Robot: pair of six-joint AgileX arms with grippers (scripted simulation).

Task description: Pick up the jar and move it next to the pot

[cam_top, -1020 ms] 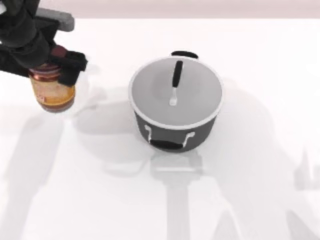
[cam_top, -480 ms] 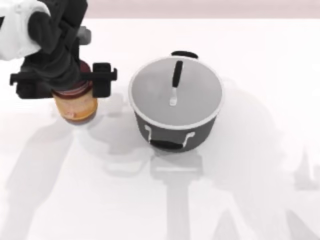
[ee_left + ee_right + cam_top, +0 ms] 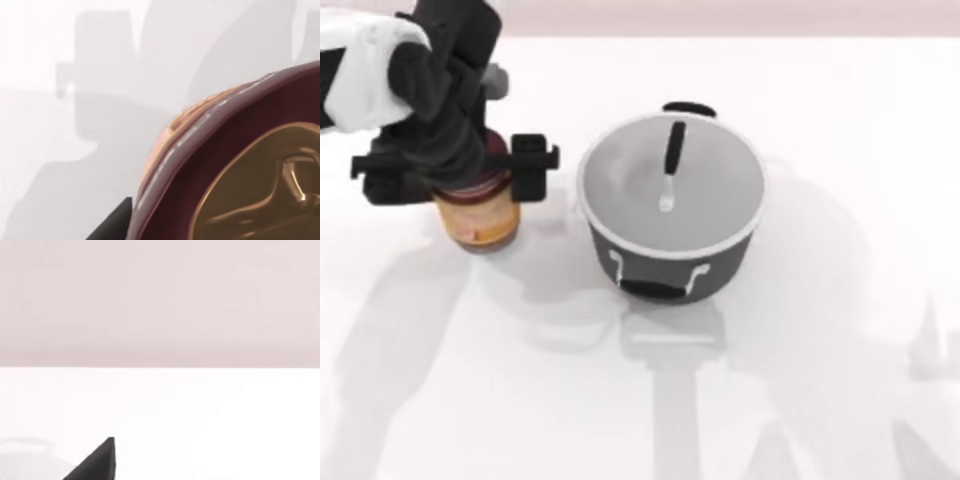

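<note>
My left arm reaches in over the tabletop's [image 3: 840,400] far left corner, its white and black links slanting down toward the middle of the left half, and its wrist points straight down so that the left gripper [image 3: 460,168] sits directly above the jar [image 3: 480,218]. The gripper's dark crossbar runs left to right over the lid, with one finger block showing at each end, and the jar's brown lid is lodged between them: the jaws are closed on the jar around its lid and upper rim. Below the gripper only the orange-yellow label and part of the glass body show; most of the lid is covered by the wrist from above. I cannot tell whether the jar's base touches the tabletop or hangs just over it. The jar is left of the pot [image 3: 670,205], near it but apart, with a strip of bare tabletop between them. The pot stands upright around the middle of the tabletop, lid on, black handle across the top. In the left wrist view the jar [image 3: 235,185] fills the lower right of the frame, cut off by the edges, with one dark fingertip [image 3: 112,225] just beside its rim. My right arm is parked out of the top view; its wrist view shows only a dark fingertip [image 3: 97,462] over the tabletop, and I cannot tell how its jaws stand.
</note>
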